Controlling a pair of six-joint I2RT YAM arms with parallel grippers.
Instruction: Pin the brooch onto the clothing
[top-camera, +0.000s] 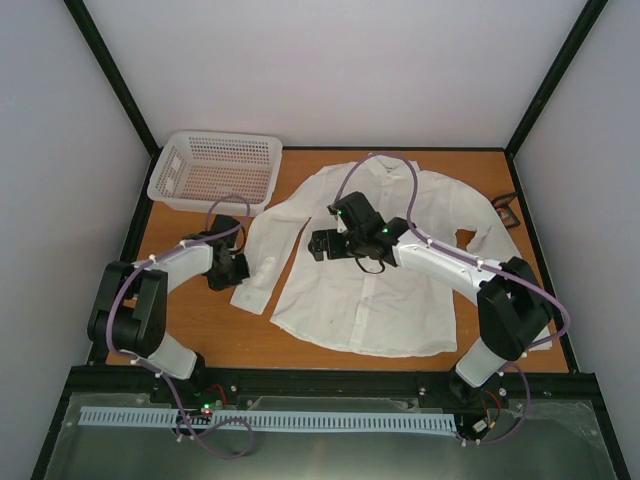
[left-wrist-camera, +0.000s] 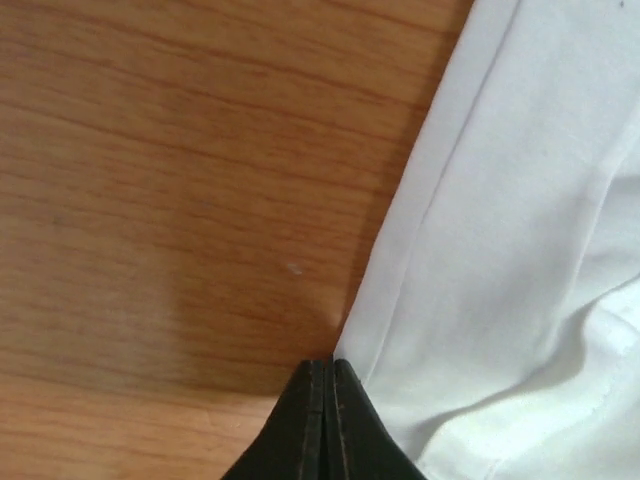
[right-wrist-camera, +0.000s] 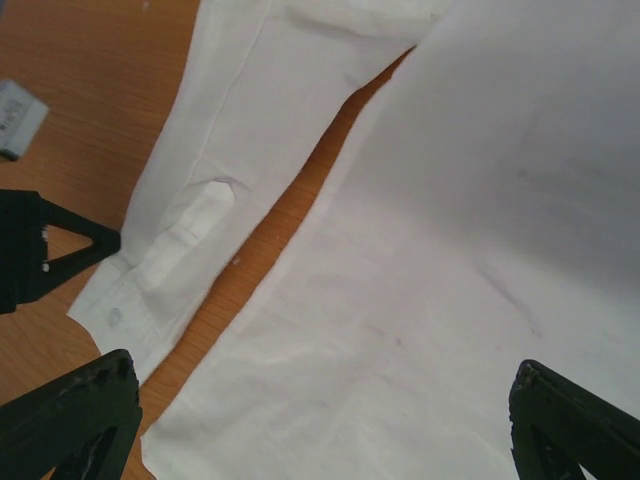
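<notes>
The white shirt (top-camera: 370, 290) lies flat, front up, on the wooden table (top-camera: 200, 330). I see no brooch in any view. My left gripper (top-camera: 228, 272) is down at the cuff of the shirt's left-hand sleeve. In the left wrist view its jaws (left-wrist-camera: 322, 365) are shut, tips touching the table right at the sleeve's edge (left-wrist-camera: 520, 250); nothing shows between them. My right gripper (top-camera: 316, 245) hovers over the shirt's body near the sleeve gap. In the right wrist view it is wide open and empty (right-wrist-camera: 325, 420) above the fabric (right-wrist-camera: 450, 250), with the cuff (right-wrist-camera: 130, 290) at left.
A white perforated basket (top-camera: 215, 170) stands at the back left. A small black open-frame cube (top-camera: 507, 210) sits at the right by the other sleeve. The left gripper's black fingers (right-wrist-camera: 40, 250) show at the left edge of the right wrist view.
</notes>
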